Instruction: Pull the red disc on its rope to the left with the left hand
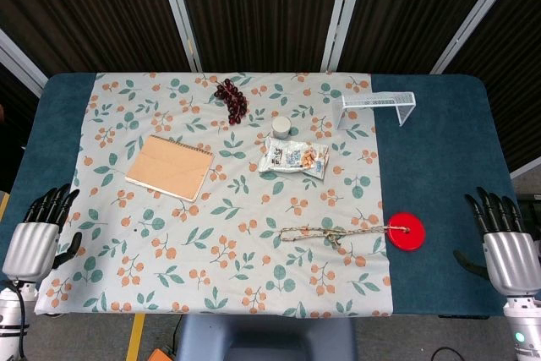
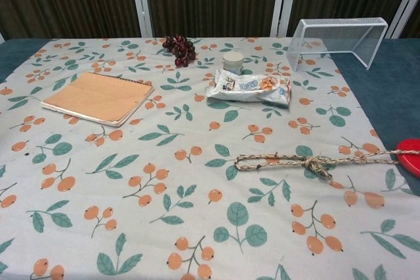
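Observation:
The red disc (image 1: 406,232) lies flat at the right edge of the patterned cloth; in the chest view only part of the red disc (image 2: 409,155) shows at the right border. Its braided rope (image 1: 334,232) runs left from the disc, knotted midway and ending in a loop; the rope (image 2: 308,160) shows again in the chest view. My left hand (image 1: 38,238) hangs at the table's front left corner, fingers apart, holding nothing, far from the rope. My right hand (image 1: 505,243) stands at the front right edge, also empty with fingers spread.
A tan notebook (image 1: 170,167) lies on the left of the cloth (image 1: 169,243). Dark grapes (image 1: 232,99), a small white jar (image 1: 281,128) and a snack packet (image 1: 293,158) sit toward the back middle. A white wire rack (image 1: 377,108) stands at back right.

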Controlling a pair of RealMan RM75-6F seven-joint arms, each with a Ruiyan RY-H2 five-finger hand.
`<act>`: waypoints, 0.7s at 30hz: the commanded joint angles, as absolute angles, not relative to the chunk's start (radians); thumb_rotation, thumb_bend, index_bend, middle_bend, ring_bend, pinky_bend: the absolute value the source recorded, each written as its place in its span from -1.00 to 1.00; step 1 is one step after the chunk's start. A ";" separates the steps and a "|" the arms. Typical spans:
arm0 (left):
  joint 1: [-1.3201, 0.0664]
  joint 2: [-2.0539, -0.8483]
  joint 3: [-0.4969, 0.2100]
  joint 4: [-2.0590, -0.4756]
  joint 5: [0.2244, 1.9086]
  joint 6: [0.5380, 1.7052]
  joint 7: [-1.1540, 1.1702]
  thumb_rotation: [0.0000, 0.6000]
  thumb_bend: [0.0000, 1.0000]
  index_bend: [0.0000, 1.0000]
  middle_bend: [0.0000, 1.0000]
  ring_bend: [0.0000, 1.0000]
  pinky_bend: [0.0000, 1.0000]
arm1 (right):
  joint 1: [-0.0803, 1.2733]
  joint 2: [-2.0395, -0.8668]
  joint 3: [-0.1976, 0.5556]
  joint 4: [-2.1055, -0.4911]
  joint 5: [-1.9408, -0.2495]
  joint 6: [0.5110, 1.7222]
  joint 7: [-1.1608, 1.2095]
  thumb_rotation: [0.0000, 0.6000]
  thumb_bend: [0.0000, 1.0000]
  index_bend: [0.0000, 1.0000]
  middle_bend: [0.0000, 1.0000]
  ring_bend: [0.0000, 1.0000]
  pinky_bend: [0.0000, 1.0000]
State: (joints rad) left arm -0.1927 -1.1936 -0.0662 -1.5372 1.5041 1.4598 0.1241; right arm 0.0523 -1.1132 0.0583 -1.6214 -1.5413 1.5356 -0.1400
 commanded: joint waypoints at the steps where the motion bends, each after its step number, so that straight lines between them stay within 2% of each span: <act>1: -0.192 -1.196 -0.063 -1.534 1.505 1.457 0.123 1.00 -0.09 -1.00 -0.99 -1.00 -0.72 | 0.052 -1.115 0.056 -1.619 -1.543 1.535 -0.139 1.00 -0.41 -1.00 -1.00 -1.00 -1.00; 11: -0.214 -1.204 -0.048 -1.541 1.566 1.448 0.107 1.00 -0.06 -0.99 -0.92 -0.99 -0.68 | 0.049 -1.104 0.058 -1.628 -1.549 1.543 -0.125 1.00 -0.41 -1.00 -1.00 -1.00 -1.00; 12: -0.236 -1.208 -0.037 -1.544 1.604 1.427 0.111 1.00 -0.06 -0.98 -0.91 -0.98 -0.66 | 0.049 -1.101 0.062 -1.629 -1.544 1.545 -0.121 1.00 -0.41 -1.00 -1.00 -1.00 -1.00; 14: -0.338 -1.236 -0.021 -1.575 1.691 1.305 0.108 1.00 -0.06 -0.97 -0.90 -0.98 -0.66 | 0.052 -1.106 0.074 -1.625 -1.528 1.544 -0.114 1.00 -0.41 -1.00 -1.00 -1.00 -1.00; 21: -0.535 -1.321 -0.076 -1.634 1.689 1.061 0.153 1.00 -0.05 -0.98 -0.86 -1.00 -0.73 | 0.056 -1.109 0.078 -1.616 -1.515 1.532 -0.114 1.00 -0.41 -1.00 -1.00 -1.00 -1.00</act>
